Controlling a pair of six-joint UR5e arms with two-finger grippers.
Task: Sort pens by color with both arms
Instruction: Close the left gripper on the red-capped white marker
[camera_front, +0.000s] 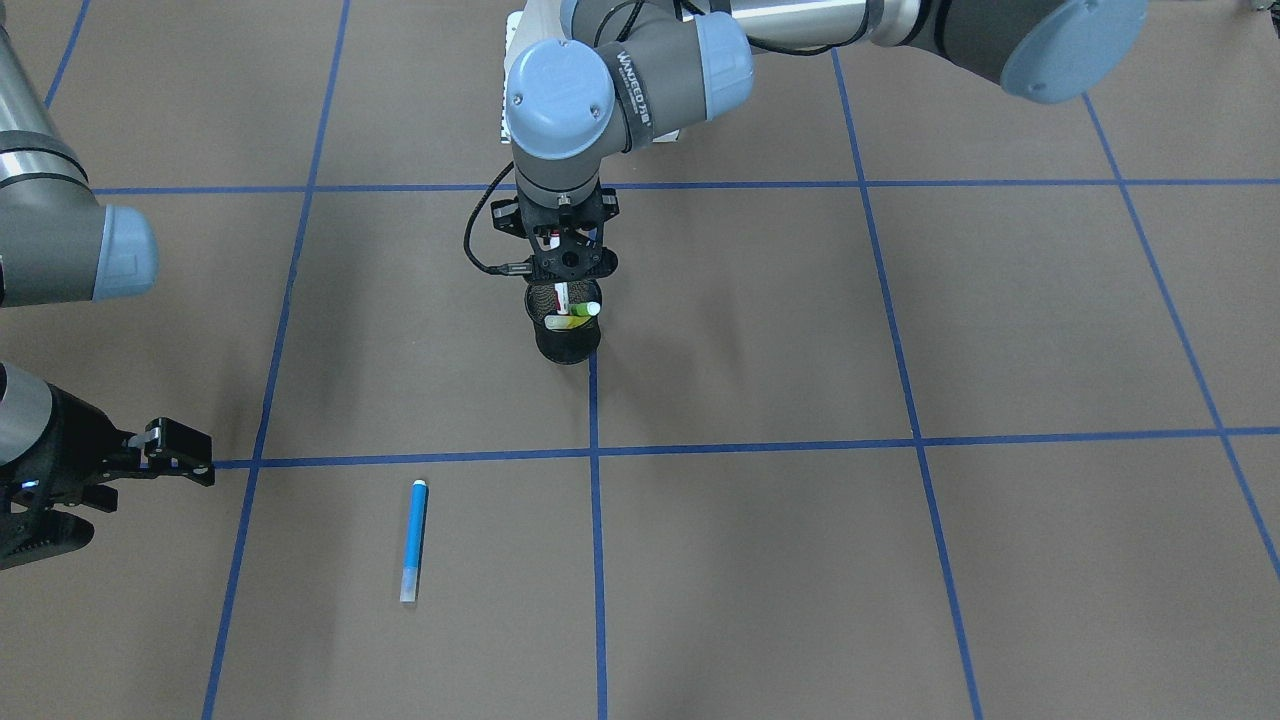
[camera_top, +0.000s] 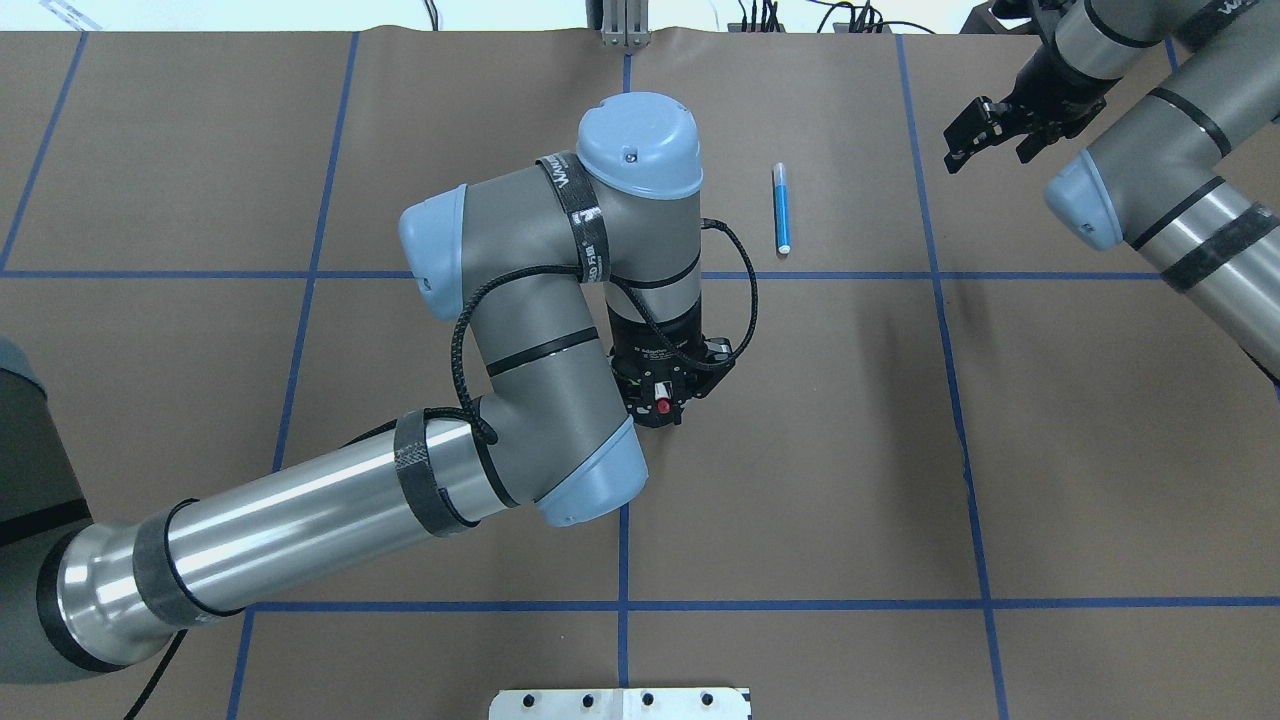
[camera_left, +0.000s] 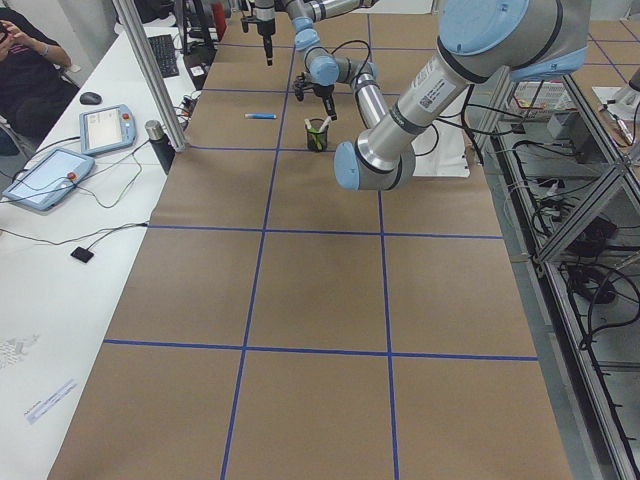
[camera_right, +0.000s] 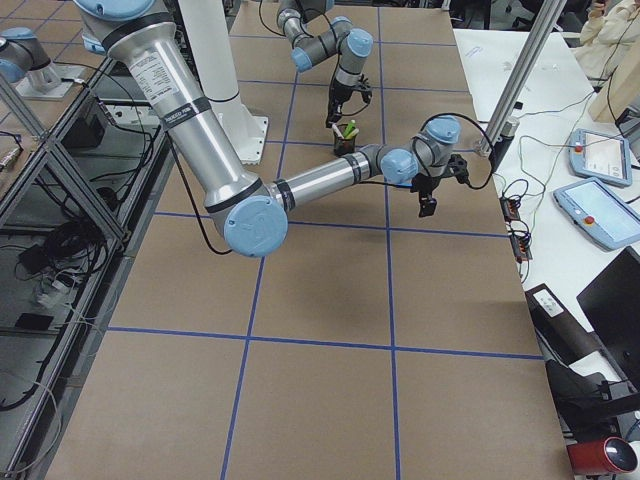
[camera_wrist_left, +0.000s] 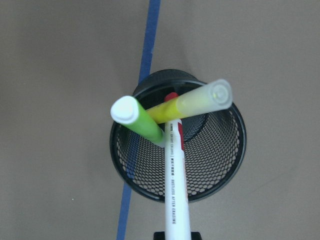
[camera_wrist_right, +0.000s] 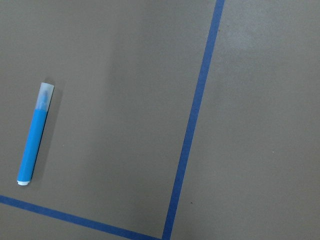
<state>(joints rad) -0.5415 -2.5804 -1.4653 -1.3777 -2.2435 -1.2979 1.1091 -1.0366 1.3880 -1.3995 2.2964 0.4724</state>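
In the front-facing view the left gripper hangs over the mesh cup on a tape line. The white pen rises between its jaws, which look clenched on it. The blue pen lies flat on the paper, well apart from the cup. The right gripper hovers off to the blue pen's side, its jaws spread and holding nothing. From overhead the left arm's wrist hides the cup, and the blue pen lies between that wrist and the table's far edge. The left wrist view shows the white pen running from the jaws down into the cup, passing under the crossed green pen and yellow pen, which lean on opposite sides of the rim. The pull probably wants to be slow and along the white pen's own line, so its red end does not drag the other two or tip the cup. The right wrist view shows bare paper across the tape line from the blue pen, likely room for another colour.
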